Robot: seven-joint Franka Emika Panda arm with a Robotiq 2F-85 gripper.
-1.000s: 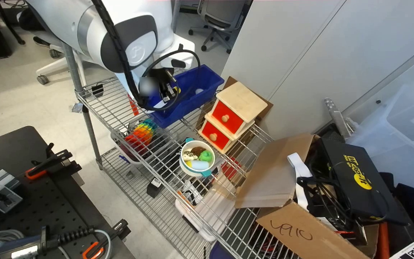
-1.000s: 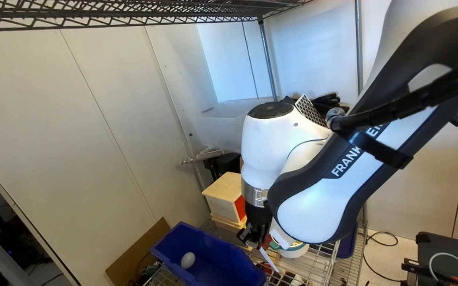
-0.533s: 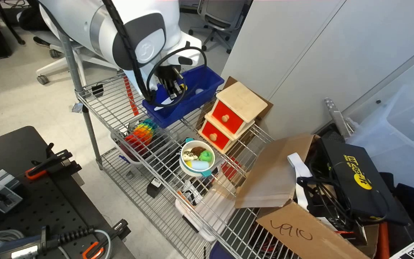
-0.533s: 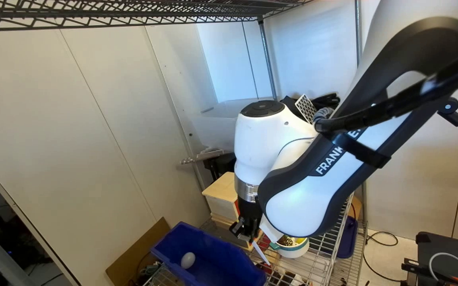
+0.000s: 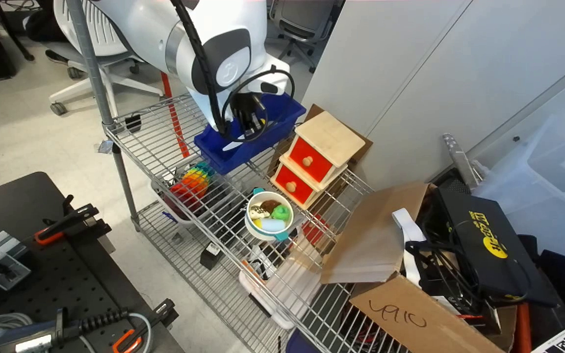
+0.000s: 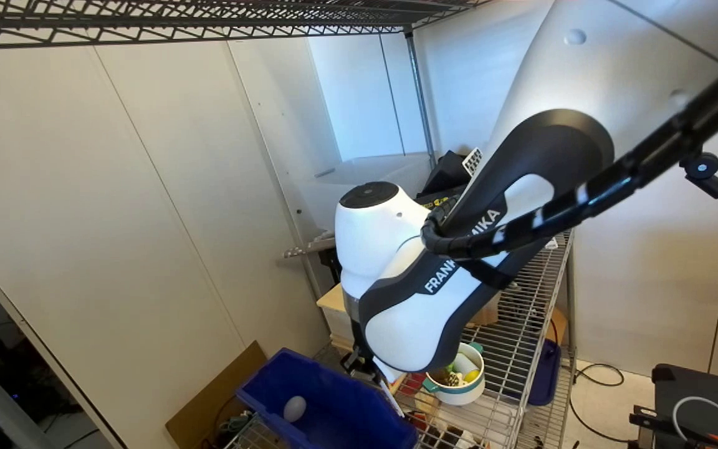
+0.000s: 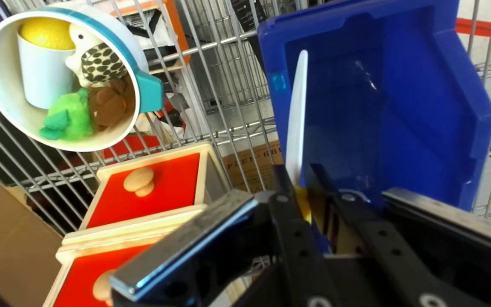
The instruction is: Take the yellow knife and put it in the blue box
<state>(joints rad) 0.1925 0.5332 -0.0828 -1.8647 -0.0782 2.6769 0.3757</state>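
The knife has a yellow handle and a white blade; the blade (image 7: pixel 297 115) points away from the jaws in the wrist view. My gripper (image 7: pixel 300 177) is shut on the yellow handle. The blue box (image 7: pixel 424 94) lies beyond the jaws there, with the blade across its near-left side. In an exterior view the gripper (image 5: pixel 251 131) and blade (image 5: pixel 233 145) appear in front of the blue box (image 5: pixel 226 161). In an exterior view the blade (image 6: pixel 391 399) hangs tilted from the gripper (image 6: pixel 364 369), beside the rim of the blue box (image 6: pixel 328 374). The knife is off any surface.
A white egg-like object (image 6: pixel 295 408) lies in the blue box. A red-and-tan drawer box (image 5: pixel 312 157) stands beside it on the wire shelf (image 5: pixel 236 206). A white-and-teal pot (image 5: pixel 269 215) with toys is near. An open cardboard box (image 5: pixel 380 235) stands farther along.
The gripper has moved with the knife, rightward in one exterior picture and leftward in the other, toward the middle of the blue box. The box, drawers and pot have not moved.
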